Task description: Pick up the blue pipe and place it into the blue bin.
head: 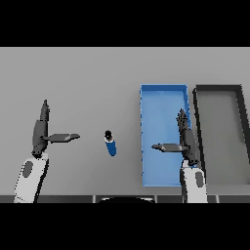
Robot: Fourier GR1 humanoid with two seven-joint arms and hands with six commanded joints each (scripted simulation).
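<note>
1. Lying on the grey table [88, 73], the blue pipe [111, 144] is a short cylinder with a dark opening at its far end and its length running roughly away from the robot, slightly tilted.
2. The pipe sits between the two hands and touches neither; it is outside both bins, just to the left of the blue bin [164, 89].
3. The blue bin is a long rectangular tray with raised walls, its long side running away from the robot.
4. Directly beside it on the right stands a black bin [218, 88] of similar shape with a grey floor; the two nearly touch along their long sides.
5. The left hand [40, 132] hovers at the left, well apart from the pipe, fingers straight and pressed together pointing away, thumb stretched sideways toward the pipe.
6. The right hand [186, 141] is over the right edge of the blue bin, fingers straight and together pointing away, thumb extended left across the bin's interior.
7. Neither hand holds anything.
</note>
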